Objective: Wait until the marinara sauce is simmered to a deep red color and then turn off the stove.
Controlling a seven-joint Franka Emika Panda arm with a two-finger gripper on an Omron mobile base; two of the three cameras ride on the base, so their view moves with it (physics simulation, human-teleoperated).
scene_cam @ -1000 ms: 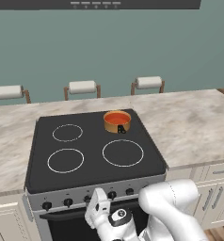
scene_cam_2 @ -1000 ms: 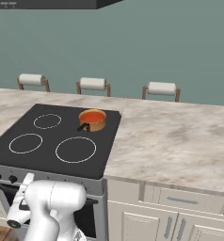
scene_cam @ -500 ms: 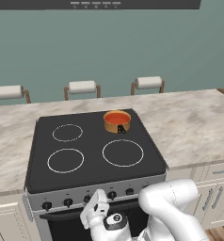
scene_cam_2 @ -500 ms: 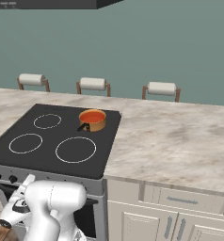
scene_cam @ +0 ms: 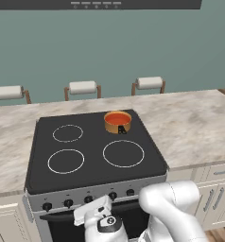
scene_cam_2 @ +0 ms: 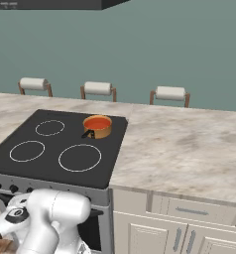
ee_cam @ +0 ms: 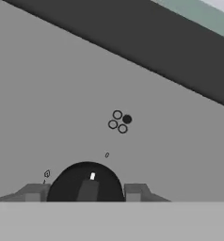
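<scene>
The stove [scene_cam: 95, 163] [scene_cam_2: 45, 166] is a black glass cooktop with four white rings and a row of black knobs on its steel front. A small copper pot [scene_cam: 117, 125] [scene_cam_2: 97, 130] stands on the back right ring. The marinara sauce [scene_cam: 117, 118] [scene_cam_2: 97, 122] in it is orange-red. My gripper [scene_cam: 92, 206] [ee_cam: 88, 190] is low in front of the knob row, closed on a knob. One black knob [ee_cam: 87, 182] sits between its fingertips [ee_cam: 135, 191]. A burner mark [ee_cam: 119, 121] above that knob has its upper right dot filled.
Marble counter [scene_cam: 194, 127] [scene_cam_2: 189, 154] flanks the stove on both sides. White cabinet drawers [scene_cam_2: 184, 211] run below it on the right. Three white-seated stools [scene_cam: 82, 87] stand behind the counter, and a hood [scene_cam: 95, 4] hangs overhead.
My hand has rotated in place, turning the knob. The pot has not moved and the sauce's colour looks unchanged.
</scene>
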